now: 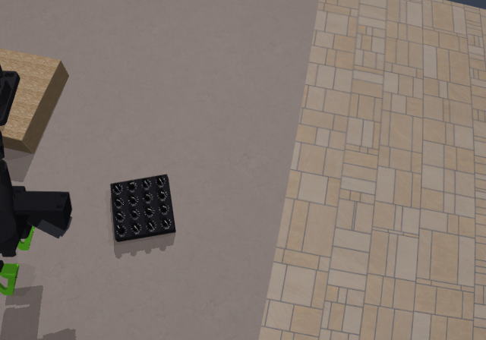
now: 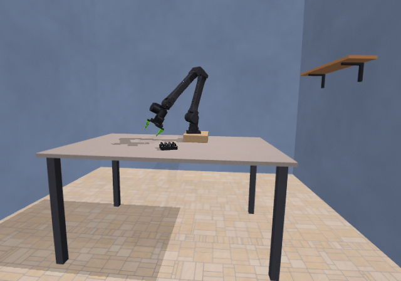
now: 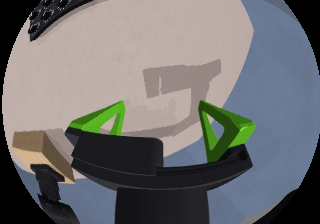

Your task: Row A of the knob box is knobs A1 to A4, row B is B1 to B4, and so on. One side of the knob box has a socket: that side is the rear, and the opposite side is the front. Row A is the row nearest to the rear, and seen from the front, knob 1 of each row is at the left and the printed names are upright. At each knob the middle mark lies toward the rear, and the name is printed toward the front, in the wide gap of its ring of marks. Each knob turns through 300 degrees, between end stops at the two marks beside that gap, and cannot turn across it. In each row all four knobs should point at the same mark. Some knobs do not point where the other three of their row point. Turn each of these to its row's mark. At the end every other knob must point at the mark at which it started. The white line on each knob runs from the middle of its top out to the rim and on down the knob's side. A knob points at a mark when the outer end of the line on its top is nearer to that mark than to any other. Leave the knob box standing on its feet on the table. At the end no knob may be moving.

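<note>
The black knob box (image 1: 142,207) (image 2: 168,147) (image 3: 62,3) stands on the table, with four rows of four knobs in view. White lines show on the knob tops in the top view, but they are too small to read against their marks. The socket and printed names cannot be made out. In the wrist view the box is at the upper left and partly cut off. My gripper (image 2: 151,132) (image 3: 161,104) is open and empty. It hangs above the table, left of the box in the top and exterior views and clear of it. In the top view its green fingers are at the left edge.
The arm stands on a wooden block (image 1: 31,101) (image 2: 195,137) (image 3: 30,146) on the table (image 1: 219,112) (image 2: 226,151), behind the box in the exterior view. The table's edge borders the tiled floor (image 1: 373,171). A wall shelf (image 2: 343,64) is at the far right.
</note>
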Tool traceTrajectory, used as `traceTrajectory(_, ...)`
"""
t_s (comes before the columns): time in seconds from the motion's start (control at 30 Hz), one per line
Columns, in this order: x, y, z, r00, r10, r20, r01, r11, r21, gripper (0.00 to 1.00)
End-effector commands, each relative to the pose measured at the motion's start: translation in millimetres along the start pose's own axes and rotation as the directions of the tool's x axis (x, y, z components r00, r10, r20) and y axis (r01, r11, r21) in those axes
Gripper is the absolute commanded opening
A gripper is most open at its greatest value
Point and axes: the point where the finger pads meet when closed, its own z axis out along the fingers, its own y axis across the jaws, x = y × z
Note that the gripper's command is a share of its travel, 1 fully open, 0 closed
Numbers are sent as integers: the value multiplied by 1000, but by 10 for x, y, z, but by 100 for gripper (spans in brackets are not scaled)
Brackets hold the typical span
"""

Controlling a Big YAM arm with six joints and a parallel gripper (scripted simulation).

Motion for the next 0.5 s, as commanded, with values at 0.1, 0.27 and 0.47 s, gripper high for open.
traceTrajectory(0.1,-616,-19,-253,998,32,58,-25,993,-113,100)
traceTrajectory(0.27,-1041,229,-408,995,1,101,23,972,-233,100)
traceTrajectory(0.47,-1608,568,-619,986,-34,164,96,918,-386,100)
